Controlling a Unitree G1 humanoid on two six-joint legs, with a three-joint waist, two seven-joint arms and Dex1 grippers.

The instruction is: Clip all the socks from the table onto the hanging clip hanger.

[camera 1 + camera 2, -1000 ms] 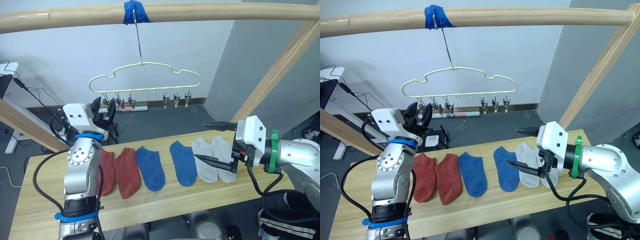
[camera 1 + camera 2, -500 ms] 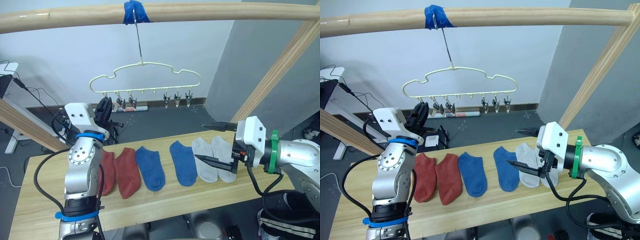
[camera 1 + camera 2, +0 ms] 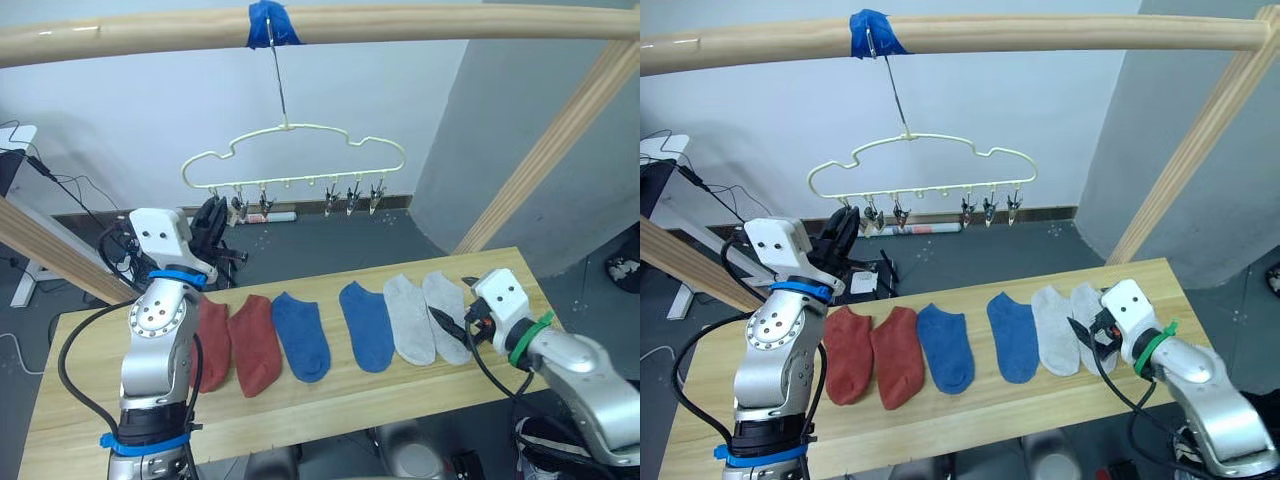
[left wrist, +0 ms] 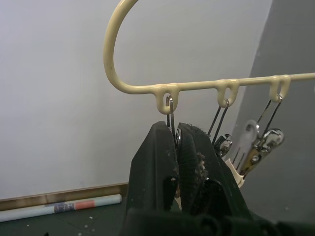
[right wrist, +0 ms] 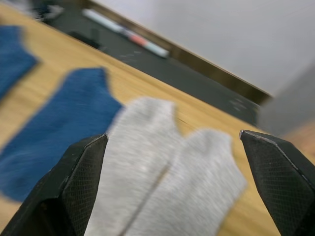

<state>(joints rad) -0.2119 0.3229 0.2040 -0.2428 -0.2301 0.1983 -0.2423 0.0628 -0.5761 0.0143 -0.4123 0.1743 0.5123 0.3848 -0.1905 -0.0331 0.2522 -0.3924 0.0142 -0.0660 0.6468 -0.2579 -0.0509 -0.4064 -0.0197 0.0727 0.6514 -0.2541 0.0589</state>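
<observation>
Light wood, lying long below the clip hanger (image 3: 294,152) and serving as the desk (image 3: 400,392). Carrying all six socks in one row beneath the clip hanger: the rust-red pair (image 3: 240,342) under its left end, the blue pair (image 3: 335,328) under its middle, the grey pair (image 3: 422,316) past its right end.

Judging the socks as light, soft and limp: likely folding and drooping once lifted, so pinching at the cuff edge, both layers together, and leaving that edge free for the clip.

Judging the clip hanger as thin and free to swing on its hook, so steadying it first.

Reaching with the right tool (image 5: 173,135), spread wide, just over the grey pair, touching nothing. Clenching the left tool (image 4: 176,129) on the end clip (image 4: 170,110) at the clip hanger's left end.
</observation>
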